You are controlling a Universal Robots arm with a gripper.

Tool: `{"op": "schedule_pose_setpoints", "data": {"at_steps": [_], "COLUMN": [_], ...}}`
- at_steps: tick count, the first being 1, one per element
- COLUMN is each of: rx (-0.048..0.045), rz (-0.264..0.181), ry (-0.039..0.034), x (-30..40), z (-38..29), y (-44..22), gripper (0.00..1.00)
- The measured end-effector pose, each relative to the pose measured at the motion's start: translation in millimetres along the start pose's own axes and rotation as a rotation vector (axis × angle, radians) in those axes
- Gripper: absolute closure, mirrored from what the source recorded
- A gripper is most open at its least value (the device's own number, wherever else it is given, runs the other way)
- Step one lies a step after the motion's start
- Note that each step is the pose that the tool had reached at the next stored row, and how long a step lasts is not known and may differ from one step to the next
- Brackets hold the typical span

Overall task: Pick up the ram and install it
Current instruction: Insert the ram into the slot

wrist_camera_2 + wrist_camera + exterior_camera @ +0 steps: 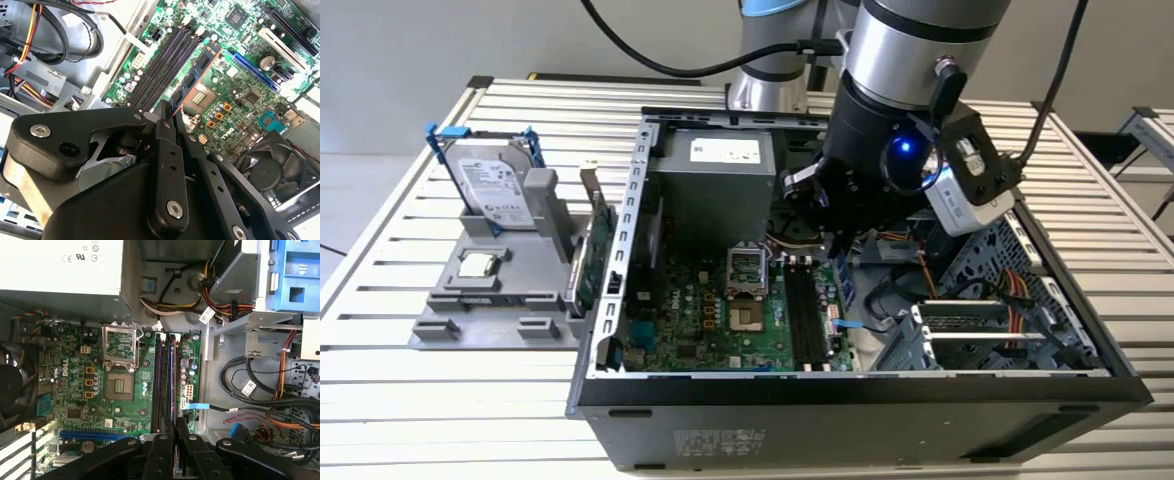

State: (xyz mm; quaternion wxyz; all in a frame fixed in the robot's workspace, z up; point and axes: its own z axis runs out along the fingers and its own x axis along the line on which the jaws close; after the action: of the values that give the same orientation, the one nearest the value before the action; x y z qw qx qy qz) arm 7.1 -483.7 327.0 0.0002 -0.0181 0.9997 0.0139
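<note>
We're pinching the ram (196, 82) edge-on right now: the jaws are nearly closed, squeezing the thin board between the fingertips (175, 427), with the stick running out ahead of the gripper (167, 117) and its orange-edged side showing in the second wrist view.

Taking the memory slots (164, 380) as our landmark, the ram is hanging just above them and roughly parallel to their run, not seated yet as far as we can tell. The empty CPU socket (120, 365) is sitting right beside the slots, the grey power supply (710, 185) is standing beyond the socket end of them, and the bundle of orange and yellow cables (285, 375) is lying on the slots' other side, well clear. In the exterior view the gripper (838, 235) is hovering inside the open case (854, 385), over the slot end nearest the power supply.

What we're thinking for doing this bit well: keep the stick dead parallel to one slot, get the notch lined up, come straight down without twisting, and press evenly so both end latches click. Any tilt and it'll probably jam on the slot wall.
</note>
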Motion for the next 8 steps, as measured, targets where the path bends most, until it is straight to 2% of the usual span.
{"op": "schedule_pose_setpoints", "data": {"at_steps": [8], "rx": [0.0016], "rz": [0.0], "ry": [0.0001], "x": [0.0], "z": [2.2], "y": [0.0], "gripper": [1.0]}}
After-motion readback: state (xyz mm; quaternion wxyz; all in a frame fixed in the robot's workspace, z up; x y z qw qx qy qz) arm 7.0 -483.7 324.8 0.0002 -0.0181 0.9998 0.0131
